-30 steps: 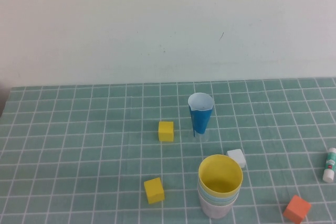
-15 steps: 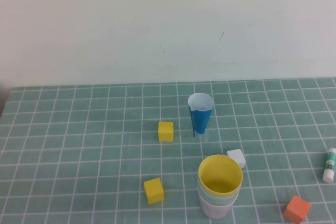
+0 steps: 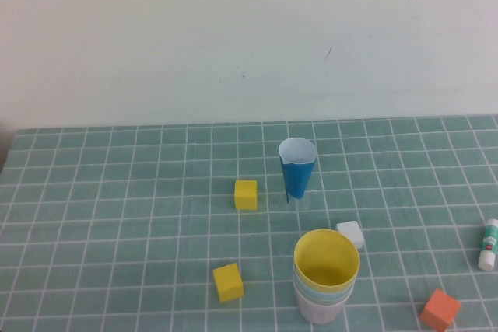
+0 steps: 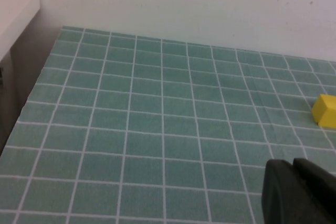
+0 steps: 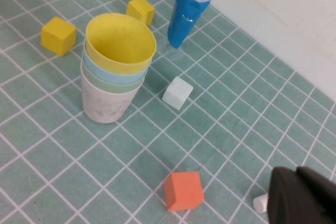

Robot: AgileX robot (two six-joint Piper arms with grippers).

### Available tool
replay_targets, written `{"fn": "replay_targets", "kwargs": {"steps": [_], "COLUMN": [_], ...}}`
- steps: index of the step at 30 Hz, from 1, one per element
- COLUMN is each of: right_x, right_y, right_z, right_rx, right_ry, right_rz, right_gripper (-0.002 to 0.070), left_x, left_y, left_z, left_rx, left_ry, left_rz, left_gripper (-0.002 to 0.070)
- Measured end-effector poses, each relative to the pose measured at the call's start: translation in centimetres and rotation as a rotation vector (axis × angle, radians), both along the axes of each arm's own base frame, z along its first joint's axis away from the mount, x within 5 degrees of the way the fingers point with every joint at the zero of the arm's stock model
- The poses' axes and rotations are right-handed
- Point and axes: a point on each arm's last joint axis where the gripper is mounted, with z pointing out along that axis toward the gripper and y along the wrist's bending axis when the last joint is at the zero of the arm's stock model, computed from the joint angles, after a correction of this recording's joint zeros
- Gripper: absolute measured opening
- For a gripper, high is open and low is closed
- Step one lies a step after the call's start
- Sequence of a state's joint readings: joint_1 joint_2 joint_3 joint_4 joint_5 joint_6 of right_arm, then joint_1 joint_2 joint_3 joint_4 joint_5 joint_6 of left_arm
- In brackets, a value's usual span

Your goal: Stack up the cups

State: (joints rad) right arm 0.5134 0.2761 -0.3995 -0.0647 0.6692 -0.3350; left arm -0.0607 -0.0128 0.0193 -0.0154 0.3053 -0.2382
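The four cups stand nested in one stack near the front of the green tiled mat (image 3: 117, 192): the yellow cup (image 3: 327, 258) on top, then the light blue cup (image 5: 113, 74), the pale green cup (image 5: 113, 85) and the pink cup (image 5: 105, 103) at the bottom. A white cube (image 3: 350, 234) lies just beside the stack, a blue-and-white cone cup (image 3: 297, 169) stands behind it. The left gripper (image 4: 299, 192) and the right gripper (image 5: 304, 195) are both closed and hold nothing, above the mat.
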Motion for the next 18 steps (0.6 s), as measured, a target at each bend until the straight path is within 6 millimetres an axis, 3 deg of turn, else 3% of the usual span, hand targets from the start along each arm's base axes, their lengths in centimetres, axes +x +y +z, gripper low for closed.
{"fn": "replay_targets", "kwargs": {"steps": [18], "right_x": [0.0], "right_y": [0.0], "right_z": [0.0], "right_rx": [0.0], "right_ry": [0.0], "right_rz": [0.0], "right_gripper": [-0.0001], "left_x": [0.0], "left_y": [0.06], "left_z": [-0.02], "left_rx": [0.107], "left_ry": [-0.005], "left_rz": [-0.021], "left_gripper": [-0.0002]}}
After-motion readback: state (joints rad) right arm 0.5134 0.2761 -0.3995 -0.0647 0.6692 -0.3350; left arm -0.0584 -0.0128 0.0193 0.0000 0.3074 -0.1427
